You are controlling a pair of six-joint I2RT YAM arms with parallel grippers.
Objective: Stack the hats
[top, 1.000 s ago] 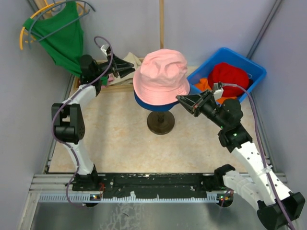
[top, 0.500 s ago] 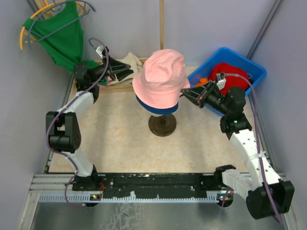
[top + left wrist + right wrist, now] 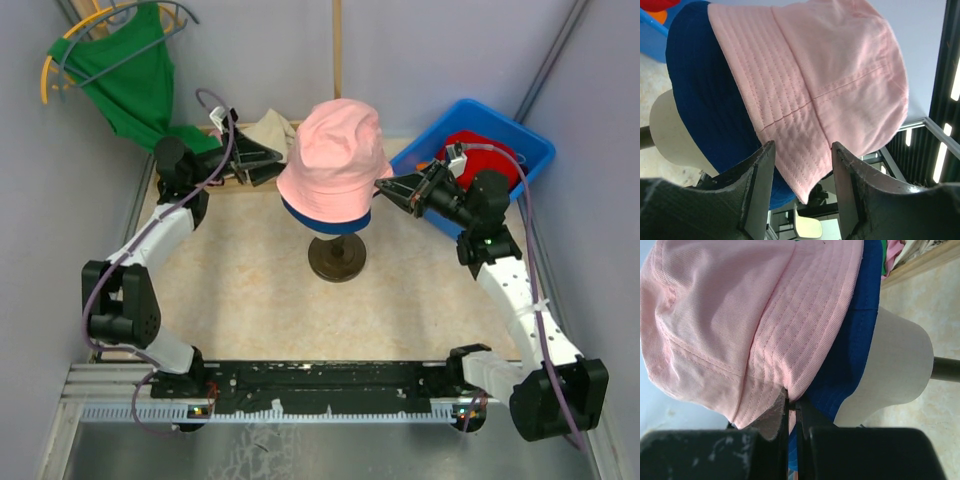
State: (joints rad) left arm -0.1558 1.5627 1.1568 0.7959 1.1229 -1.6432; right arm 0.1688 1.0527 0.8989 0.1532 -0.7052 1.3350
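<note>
A pink bucket hat [image 3: 334,160] sits over a navy blue bucket hat [image 3: 325,217] on a head form on a stand [image 3: 336,257]. My right gripper [image 3: 385,189] is shut on the pink hat's brim at its right side; the wrist view shows the brim [image 3: 790,390] pinched between the jaws, navy hat [image 3: 850,350] beside it. My left gripper [image 3: 268,160] is open at the hat's left side, the pink brim [image 3: 805,150] hanging between its fingers without touching. A red hat [image 3: 480,152] and an orange hat [image 3: 420,166] lie in the blue bin [image 3: 520,135].
A green garment on a hanger [image 3: 125,70] hangs at the back left. Beige and pink cloths [image 3: 262,135] lie behind my left gripper. Walls close in on both sides. A wooden post [image 3: 338,50] stands behind the stand.
The left arm has risen a little, its open gripper beside the pink hat's left brim. The right gripper has shifted slightly up and back with the brim; the hat sits straighter.
</note>
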